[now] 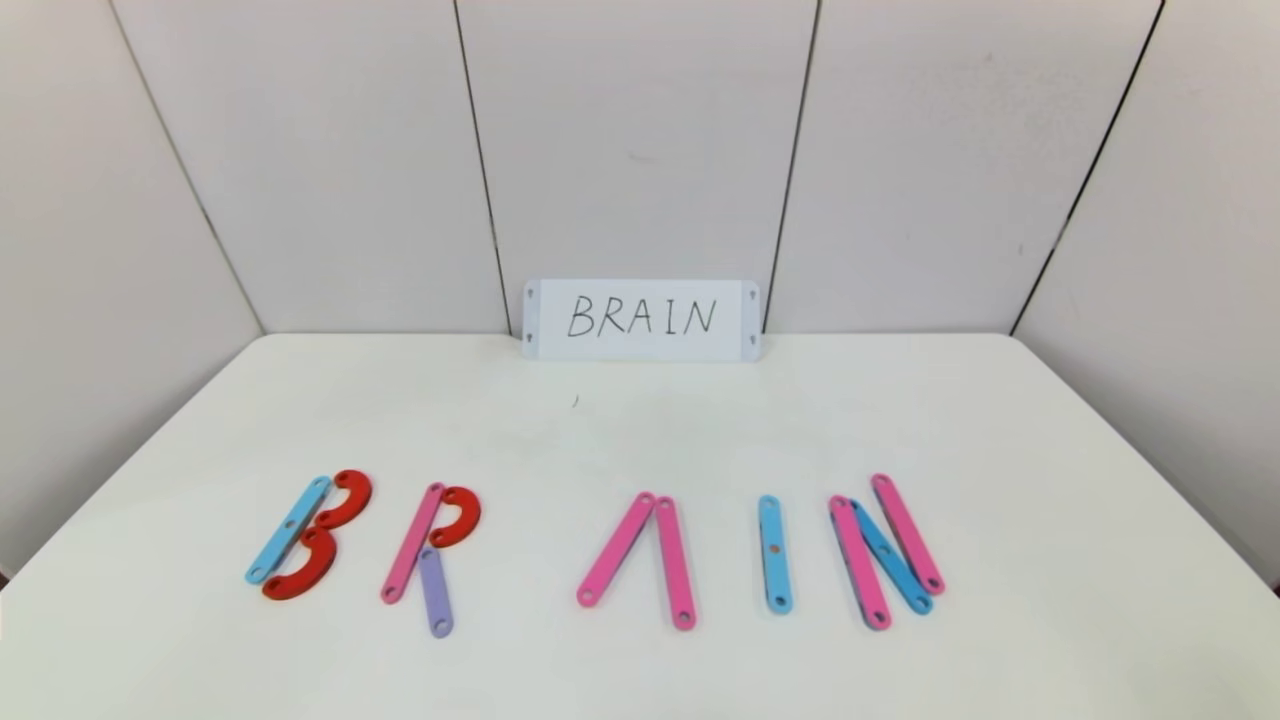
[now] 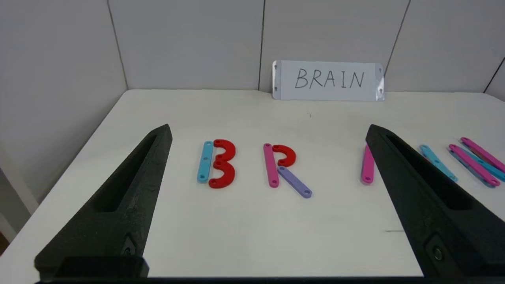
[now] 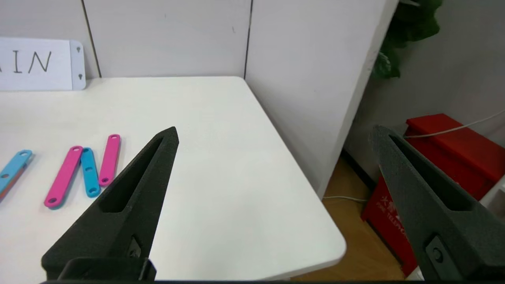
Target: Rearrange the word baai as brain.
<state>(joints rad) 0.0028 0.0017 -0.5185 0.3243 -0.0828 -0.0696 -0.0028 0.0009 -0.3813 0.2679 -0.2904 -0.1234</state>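
Flat plastic pieces lie in a row near the table's front, and the word now reads B, R, A, I, N. The B (image 1: 305,540) (image 2: 217,163) is a blue strip with two red curves. A pink strip, a red curve and a purple leg make the R (image 1: 430,545) (image 2: 282,165). Two pink strips form the A (image 1: 640,560), without a crossbar. The I (image 1: 774,553) is one blue strip. The N (image 1: 885,550) (image 3: 85,169) is two pink strips with a blue diagonal. My left gripper (image 2: 269,128) hangs open and empty before B and R. My right gripper (image 3: 274,128) is open and empty over the table's right front corner.
A white card (image 1: 641,319) with BRAIN handwritten stands against the back wall. White panels close in the table (image 1: 640,430) at the back and sides. Past the table's right edge (image 3: 335,252) are a wooden floor, a red box (image 3: 446,157) and a white cable.
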